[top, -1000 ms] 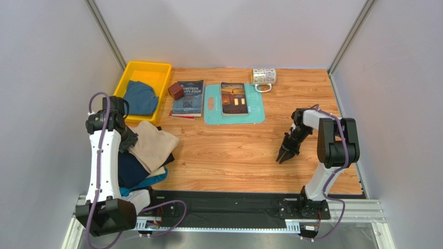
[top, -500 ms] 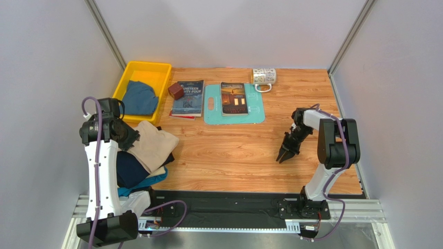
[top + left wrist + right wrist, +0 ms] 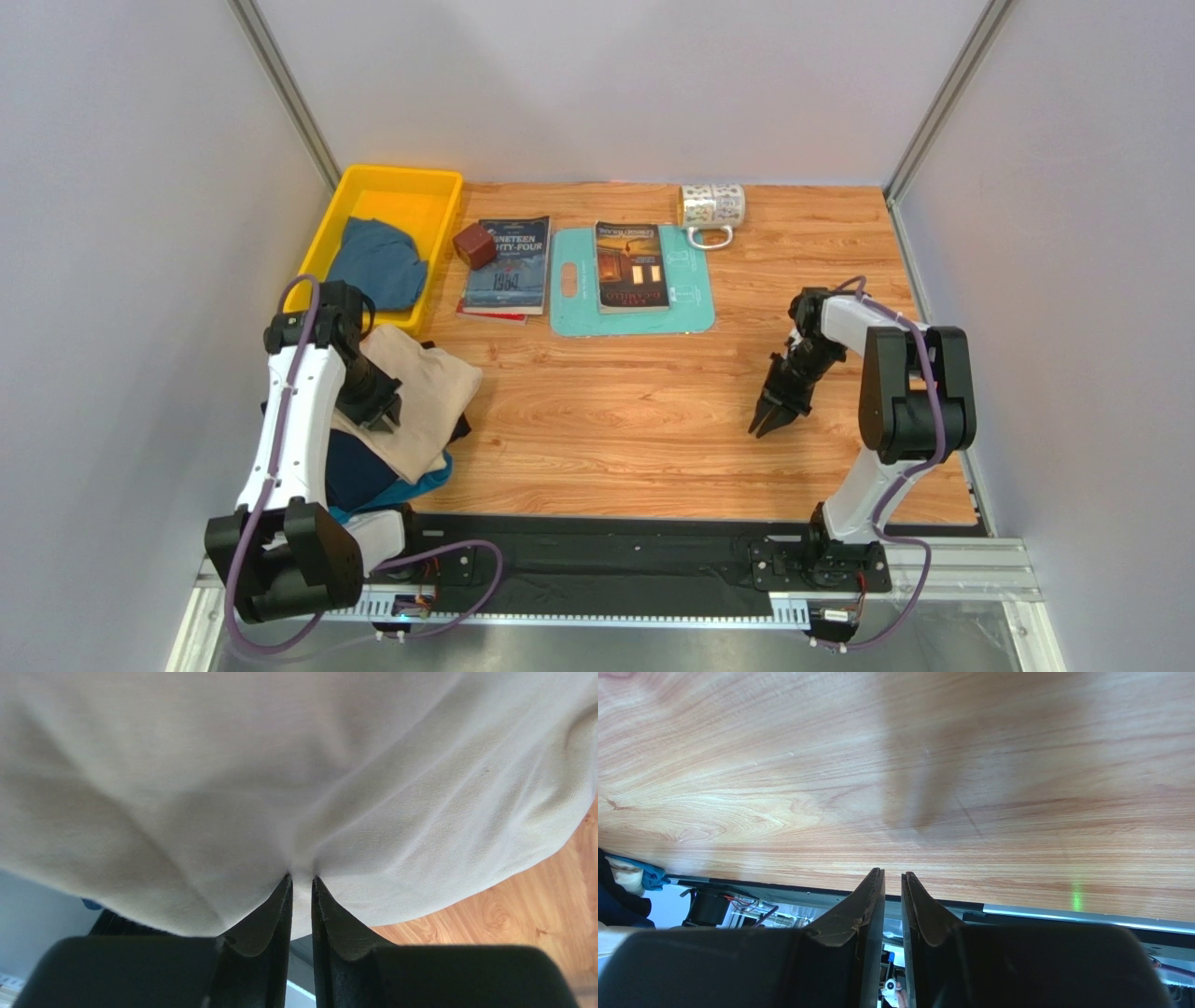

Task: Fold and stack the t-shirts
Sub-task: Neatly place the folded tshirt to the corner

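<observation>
Wooden table under yellow tray, brown block, book, teal board, mug, heaped t-shirts.

The navy t-shirt is largely hidden beneath the beige t-shirt; of the teal t-shirt only an edge is seen.

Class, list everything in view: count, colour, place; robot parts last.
beige t-shirt: one, beige, atop the near-left pile
navy t-shirt: one, navy, under it
teal t-shirt: one, teal, pile's bottom
blue t-shirt: one, dusty blue, in the tray
tray: one, yellow, far left
block: one, brown, beside the tray
left book: one, dark blue, beside the block
right book: one, dark, on the board
board: one, light teal, far middle
mug: one, pale, far edge
table: one, wood
left gripper: one, black, shut on the beige t-shirt
right gripper: one, black, shut, empty, above bare table
</observation>
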